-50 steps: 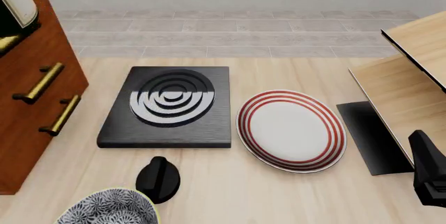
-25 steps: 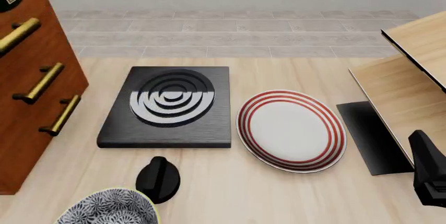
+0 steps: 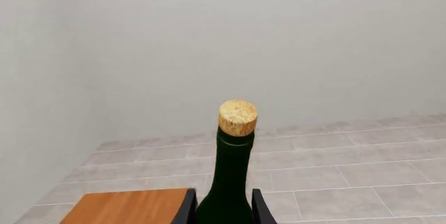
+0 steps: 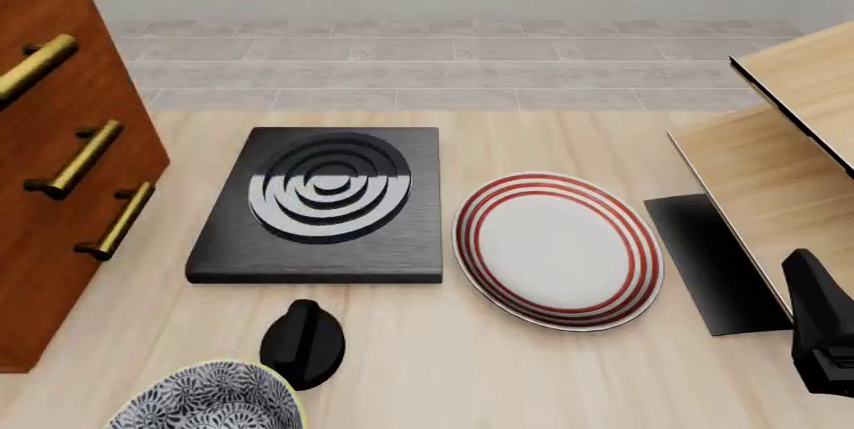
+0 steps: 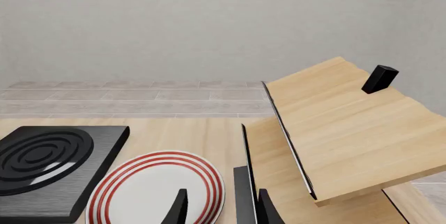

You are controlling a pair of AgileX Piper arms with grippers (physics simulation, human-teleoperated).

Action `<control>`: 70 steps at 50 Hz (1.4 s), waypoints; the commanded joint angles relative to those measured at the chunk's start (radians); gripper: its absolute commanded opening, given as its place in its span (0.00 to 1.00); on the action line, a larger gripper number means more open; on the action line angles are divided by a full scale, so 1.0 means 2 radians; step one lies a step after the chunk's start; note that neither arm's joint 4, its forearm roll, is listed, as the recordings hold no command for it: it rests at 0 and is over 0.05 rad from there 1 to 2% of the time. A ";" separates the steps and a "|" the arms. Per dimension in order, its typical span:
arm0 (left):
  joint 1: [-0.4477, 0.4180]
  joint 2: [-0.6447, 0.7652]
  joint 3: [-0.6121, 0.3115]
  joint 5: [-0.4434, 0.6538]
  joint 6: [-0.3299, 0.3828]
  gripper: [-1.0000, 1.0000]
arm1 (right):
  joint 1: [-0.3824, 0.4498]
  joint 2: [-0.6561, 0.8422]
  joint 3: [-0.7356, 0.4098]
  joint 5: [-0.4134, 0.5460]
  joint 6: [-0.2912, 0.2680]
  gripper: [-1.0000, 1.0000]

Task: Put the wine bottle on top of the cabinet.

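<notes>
In the left wrist view, my left gripper (image 3: 221,212) is shut on the wine bottle (image 3: 226,182). It is dark green with a tan cork (image 3: 237,117), and its neck stands upright between the two black fingers (image 3: 185,208). The reddish-brown top of the cabinet (image 3: 132,205) shows just beside and below the bottle. In the front view the cabinet (image 4: 60,169) stands at the far left with brass bar handles. The bottle and left gripper are out of that view. My right gripper (image 5: 221,211) is open and empty, low at the table's right side (image 4: 821,334).
A black slab with concentric rings (image 4: 320,204) lies mid-table. A red-striped white plate (image 4: 558,249) lies to its right. A small black knob object (image 4: 303,344) and a patterned bowl (image 4: 207,399) sit at the front left. A pale wood shelf unit (image 4: 787,149) is at the right.
In the front view the bottle has risen along the cabinet's top left and left the frame, uncovering the top brass handle. The right arm has not moved.
</notes>
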 commanded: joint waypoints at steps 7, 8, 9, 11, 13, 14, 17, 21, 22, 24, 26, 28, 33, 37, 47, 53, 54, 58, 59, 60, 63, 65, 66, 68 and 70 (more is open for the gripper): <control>0.040 0.024 -0.037 0.006 0.010 0.00 | 0.000 0.000 0.000 0.000 0.000 1.00; 0.042 0.025 -0.038 0.006 0.011 0.00 | 0.000 0.000 0.000 0.000 0.000 1.00; 0.050 0.026 -0.039 0.005 0.009 0.00 | 0.000 0.000 0.000 0.000 0.000 1.00; 0.053 0.027 -0.041 0.006 0.008 0.00 | 0.000 0.000 0.000 0.000 0.000 1.00; 0.059 0.029 -0.042 0.006 0.008 0.00 | 0.000 0.000 0.000 0.000 0.000 1.00; 0.060 0.029 -0.043 0.007 0.008 0.00 | 0.000 0.000 0.000 0.000 0.000 1.00; 0.067 0.031 -0.044 0.005 0.007 0.00 | 0.000 0.000 0.000 0.000 0.000 1.00; 0.076 0.034 -0.048 0.006 0.005 0.00 | 0.000 0.000 0.000 0.000 0.000 1.00; 0.078 0.034 -0.049 0.006 0.005 0.00 | 0.000 0.000 0.000 0.000 0.000 1.00; 0.084 0.036 -0.052 0.007 0.002 0.00 | 0.000 0.000 0.000 0.000 0.000 1.00; 0.088 0.038 -0.054 0.007 0.002 0.00 | 0.000 0.000 0.000 0.000 0.000 1.00; 0.094 0.039 -0.055 0.006 0.003 0.00 | 0.000 0.000 0.000 0.000 0.000 1.00; 0.103 0.041 -0.058 0.007 0.000 0.00 | 0.000 0.000 0.000 0.000 0.000 1.00; 0.112 0.044 -0.061 0.006 0.000 0.00 | 0.000 0.000 0.000 0.000 0.000 1.00; 0.129 0.055 -0.056 -0.004 -0.002 0.00 | 0.000 0.000 0.000 0.000 0.000 1.00; 0.140 0.068 -0.049 -0.015 0.001 0.00 | 0.000 0.000 0.000 0.000 0.000 1.00; 0.140 0.068 -0.049 -0.015 0.001 0.00 | 0.000 0.000 0.000 0.000 0.000 1.00; 0.151 0.077 -0.055 -0.016 0.001 0.00 | 0.000 0.000 0.000 0.000 0.000 1.00; 0.153 0.080 -0.058 -0.016 0.001 0.00 | 0.000 0.000 0.000 0.000 0.000 1.00; 0.156 0.084 -0.063 -0.015 -0.002 0.00 | 0.000 0.000 0.000 0.000 0.000 1.00; 0.160 0.094 -0.071 -0.017 -0.002 0.00 | 0.000 0.000 0.000 0.000 0.000 1.00; 0.162 0.099 -0.074 -0.017 -0.002 0.00 | 0.000 0.000 0.000 0.000 0.000 1.00; 0.164 0.104 -0.077 -0.018 -0.003 0.00 | 0.000 0.000 0.000 0.000 0.000 1.00; 0.167 0.112 -0.080 -0.022 -0.001 0.00 | 0.000 0.000 0.000 0.000 0.000 1.00; 0.168 0.118 -0.082 -0.023 -0.001 0.00 | 0.000 0.000 0.000 0.000 0.000 1.00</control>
